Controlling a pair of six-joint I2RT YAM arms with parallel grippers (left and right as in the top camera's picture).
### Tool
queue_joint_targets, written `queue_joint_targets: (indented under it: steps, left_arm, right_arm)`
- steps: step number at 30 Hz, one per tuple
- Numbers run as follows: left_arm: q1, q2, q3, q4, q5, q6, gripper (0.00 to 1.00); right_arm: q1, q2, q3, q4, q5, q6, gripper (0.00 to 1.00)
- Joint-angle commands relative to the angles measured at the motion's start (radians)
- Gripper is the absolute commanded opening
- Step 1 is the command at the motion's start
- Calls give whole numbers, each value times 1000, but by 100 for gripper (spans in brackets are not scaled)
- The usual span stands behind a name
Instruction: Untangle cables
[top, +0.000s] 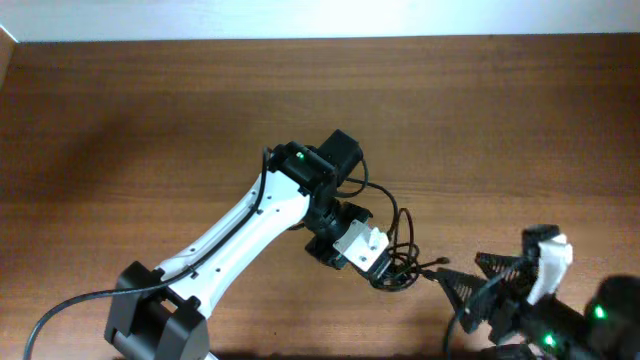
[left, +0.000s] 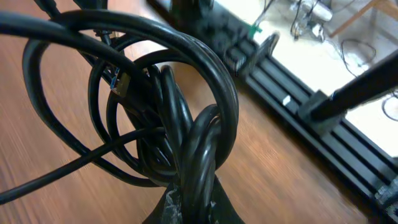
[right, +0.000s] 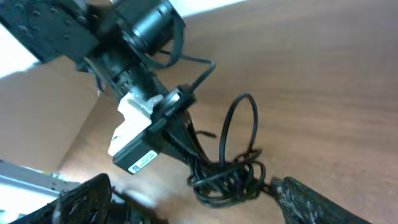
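Observation:
The cables (top: 402, 262) are a knot of thin black cords with one tall loop, held up in the air just right of the table's middle. My left gripper (top: 385, 268) is shut on them. In the left wrist view the twisted cables (left: 186, 124) run down between the fingers (left: 171, 208), and a small plug (left: 118, 84) shows in the loops. My right gripper (top: 462, 273) stands open just right of the knot. In the right wrist view the cables (right: 231, 177) lie between its spread fingertips (right: 292, 193), and one cord end reaches the right fingertip.
The white left arm (top: 240, 225) crosses the brown wooden table (top: 150, 110) from the bottom left. Its thicker black wire (top: 375, 188) arcs beside the wrist. A black rail (left: 298, 124) runs along the table's far edge in the left wrist view.

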Motion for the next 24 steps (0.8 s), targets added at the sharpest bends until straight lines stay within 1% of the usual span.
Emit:
queue_joint_targets:
  steps: [1, 3, 4, 5, 7, 8, 10, 12, 16, 18, 19, 20, 21, 22, 23, 24]
  left_arm:
    - [0, -26, 18, 8, -72, -103, 0]
    - [0, -26, 18, 35, -60, -103, 0]
    - [0, -26, 18, 53, -30, -103, 0]
    - [0, -26, 18, 71, 8, -103, 0]
    - [0, -26, 18, 77, 45, -103, 0]
    - [-1, -26, 18, 79, 53, -103, 0]
    - [-18, -26, 18, 78, 52, -103, 0]
    - [-34, -26, 18, 79, 51, -103, 0]
    - [-50, -26, 18, 79, 60, -103, 0]
    - [-67, -26, 18, 85, 80, -103, 0]
    - [-80, -26, 18, 90, 79, -103, 0]
    - [-88, -26, 18, 98, 79, -103, 0]
    - [-92, -26, 18, 106, 79, -103, 0]
    - [-92, -26, 18, 108, 79, -103, 0]
    - [-92, -26, 18, 103, 79, -103, 0]
    - [-92, -26, 18, 91, 79, -154, 0]
  right_arm:
    - [-3, 109, 10, -40, -28, -71, 79]
    - [-3, 202, 10, -86, -24, -114, 73]
    - [-3, 241, 10, -100, -24, -153, 69]
    - [-3, 281, 10, -101, -24, -170, 68]
    - [-3, 351, 10, -108, -28, -214, 68]
    - [-3, 384, 10, -107, -29, -214, 68]
    - [-3, 439, 10, -100, -82, -282, 63]
    - [-3, 456, 10, -99, -80, -316, 63]
    - [-3, 458, 10, -87, -80, -319, 63]
    - [-3, 458, 10, -87, -81, -319, 55]
    - [-3, 458, 10, -88, -80, -319, 43]
    - [-3, 458, 10, -88, -80, -319, 34]
    - [-3, 458, 10, -88, -80, -319, 25]
    - [-3, 458, 10, -88, -79, -319, 20]
    - [-3, 458, 10, -88, -58, -319, 4]
    - [-3, 458, 10, -88, 26, -317, 4]
